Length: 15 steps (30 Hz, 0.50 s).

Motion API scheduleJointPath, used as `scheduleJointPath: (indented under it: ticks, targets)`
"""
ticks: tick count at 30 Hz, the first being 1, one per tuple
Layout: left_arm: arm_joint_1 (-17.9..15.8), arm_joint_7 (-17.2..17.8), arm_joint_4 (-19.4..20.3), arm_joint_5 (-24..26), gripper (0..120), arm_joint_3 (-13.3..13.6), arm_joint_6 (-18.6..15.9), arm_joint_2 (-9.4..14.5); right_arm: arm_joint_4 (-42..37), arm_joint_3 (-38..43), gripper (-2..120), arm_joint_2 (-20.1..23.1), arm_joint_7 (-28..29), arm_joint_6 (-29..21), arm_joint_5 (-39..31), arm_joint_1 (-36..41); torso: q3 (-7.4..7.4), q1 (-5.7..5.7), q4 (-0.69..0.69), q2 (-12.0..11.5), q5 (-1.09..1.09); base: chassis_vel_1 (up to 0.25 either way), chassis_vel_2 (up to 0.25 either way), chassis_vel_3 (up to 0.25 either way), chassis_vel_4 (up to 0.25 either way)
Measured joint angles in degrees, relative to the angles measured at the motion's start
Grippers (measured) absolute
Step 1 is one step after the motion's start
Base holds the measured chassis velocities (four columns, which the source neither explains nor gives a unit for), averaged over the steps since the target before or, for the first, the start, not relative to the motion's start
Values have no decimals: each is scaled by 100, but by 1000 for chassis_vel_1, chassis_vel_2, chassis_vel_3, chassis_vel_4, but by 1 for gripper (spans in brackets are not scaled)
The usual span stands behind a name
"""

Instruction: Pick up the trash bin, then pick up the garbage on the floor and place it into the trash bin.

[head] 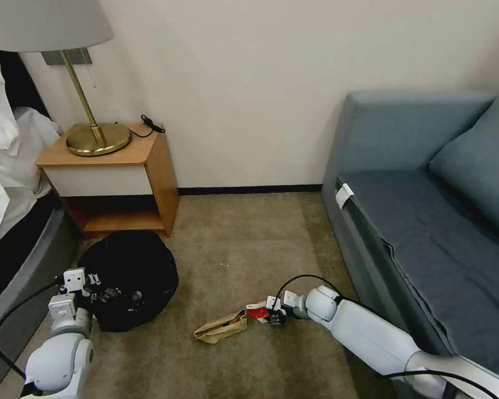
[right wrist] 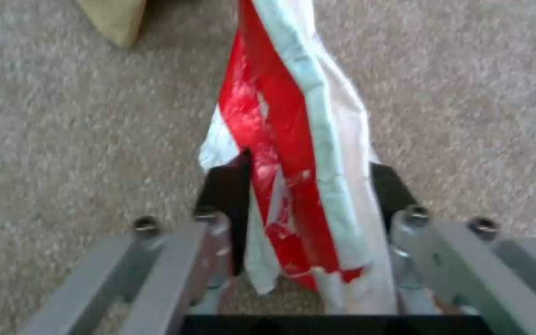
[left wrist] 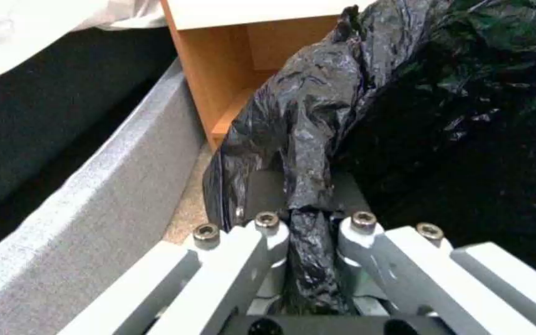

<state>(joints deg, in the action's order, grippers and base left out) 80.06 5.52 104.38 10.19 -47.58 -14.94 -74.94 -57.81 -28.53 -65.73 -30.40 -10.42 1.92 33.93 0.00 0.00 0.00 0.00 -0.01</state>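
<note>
The right gripper [right wrist: 305,186], low over the carpet [head: 244,244], is closing around one red-and-white wrapper [right wrist: 293,153] beside one brown paper bag [head: 220,327], while the left gripper [left wrist: 308,218] clamps the black liner of the single trash bin [head: 128,277] by the nightstand [head: 113,177].

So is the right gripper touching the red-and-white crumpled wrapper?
Touching. In the right wrist view the right gripper has its black pads closing on both sides of the red-and-white wrapper.
</note>
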Motion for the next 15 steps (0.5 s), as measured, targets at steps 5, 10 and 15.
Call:
scheduleJointPath:
  ticks: [5, 10, 15]
  targets:
    - [-8, -1, 0, 1, 4, 9, 0, 15, -7, 90, 14, -6, -2, 11, 1, 32, 0, 0, 0, 0, 1, 0, 0, 0, 0]
    - [13, -6, 0, 0, 4, 28, 3, 19, -4, 211, 0, -13, -31, 61, 18, 76, 0, 0, 0, 0, 0, 0, 0, 0, 0]
    - [11, -11, -16, 1, 4, 29, 8, 49, -4, 443, 0, -107, -39, 80, 55, 126, 0, 0, -1, 0, 0, 0, 0, 0, 0]
